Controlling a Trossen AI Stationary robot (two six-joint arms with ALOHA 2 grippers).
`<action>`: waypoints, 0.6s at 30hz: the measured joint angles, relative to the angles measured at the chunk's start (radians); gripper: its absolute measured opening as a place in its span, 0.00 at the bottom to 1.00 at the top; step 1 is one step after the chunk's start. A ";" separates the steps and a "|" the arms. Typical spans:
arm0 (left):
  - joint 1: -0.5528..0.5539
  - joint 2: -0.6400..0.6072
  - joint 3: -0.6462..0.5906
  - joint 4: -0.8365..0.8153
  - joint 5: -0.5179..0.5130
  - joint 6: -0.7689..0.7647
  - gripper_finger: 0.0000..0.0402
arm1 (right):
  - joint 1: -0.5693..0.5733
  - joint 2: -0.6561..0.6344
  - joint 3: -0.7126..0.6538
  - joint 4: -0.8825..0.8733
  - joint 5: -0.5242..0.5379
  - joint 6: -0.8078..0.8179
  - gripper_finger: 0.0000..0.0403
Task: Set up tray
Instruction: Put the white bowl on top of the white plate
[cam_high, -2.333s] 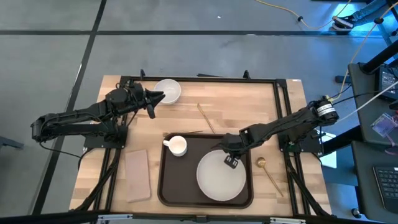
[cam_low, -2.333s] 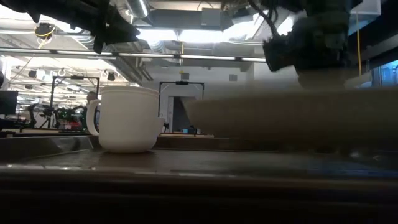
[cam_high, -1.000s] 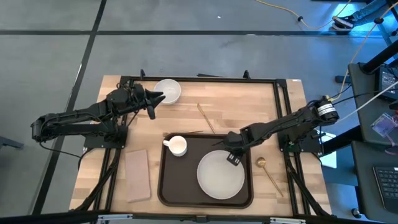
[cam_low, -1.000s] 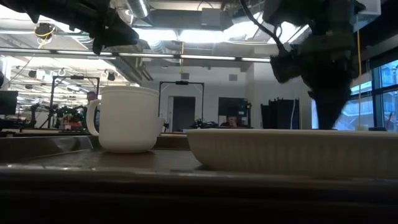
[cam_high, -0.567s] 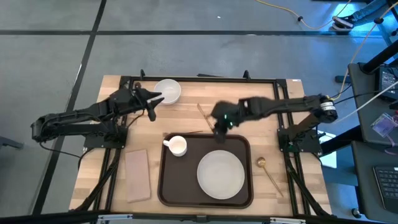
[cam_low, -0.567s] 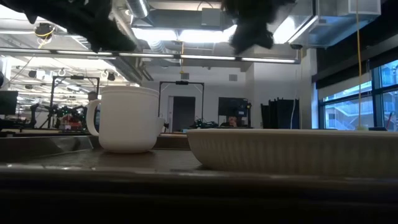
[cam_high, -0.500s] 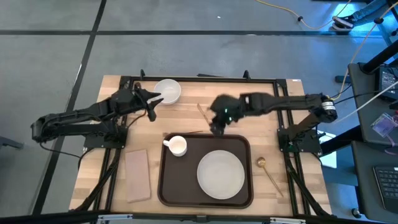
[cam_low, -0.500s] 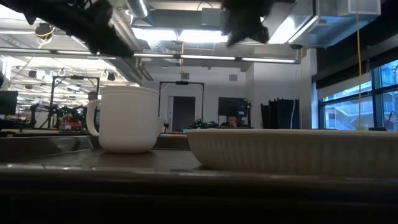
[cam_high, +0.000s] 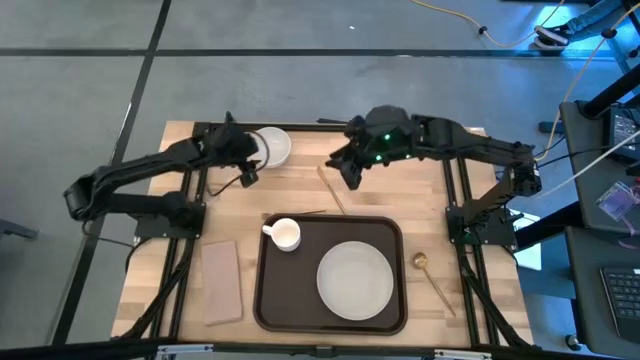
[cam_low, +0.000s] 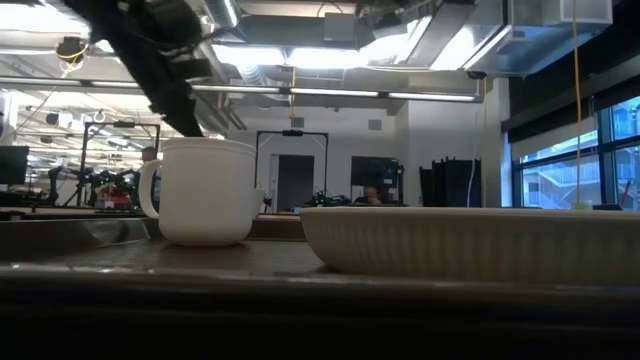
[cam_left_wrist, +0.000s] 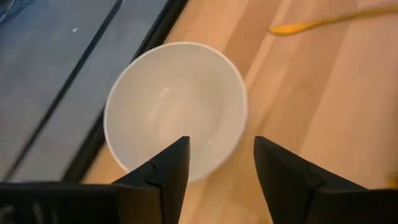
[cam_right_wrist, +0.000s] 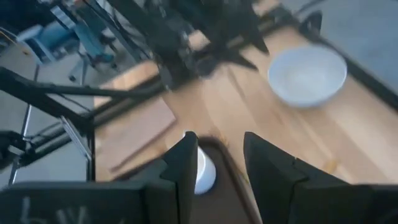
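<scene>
The dark brown tray lies at the table's near middle. On it rest a white plate and a white cup, also seen in the low view as plate and cup. A white bowl sits on the wood at the far left. My left gripper hangs open just beside and above the bowl, pointing down, its fingers over the bowl's near rim. My right gripper is raised high over the far middle of the table, open and empty.
A tan napkin lies left of the tray. A gold spoon lies right of it. Thin gold and dark utensils lie on the wood between the tray's far edge and the bowl. A dark frame rail runs along the far edge.
My right gripper has lifted away from the plate's far rim, risen high and swung toward the far edge. The plate has been set down on the tray. My left gripper has tipped downward and shifted toward the bowl.
</scene>
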 joint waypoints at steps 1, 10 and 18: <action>0.007 0.033 0.019 -0.001 0.000 0.037 0.43 | -0.005 0.000 0.016 -0.001 0.000 -0.011 0.33; 0.023 0.236 0.110 0.001 0.143 0.208 0.40 | -0.032 0.000 0.103 -0.086 0.000 -0.097 0.33; 0.023 0.368 0.126 0.006 0.111 0.287 0.40 | -0.037 0.000 0.095 -0.173 0.012 -0.117 0.33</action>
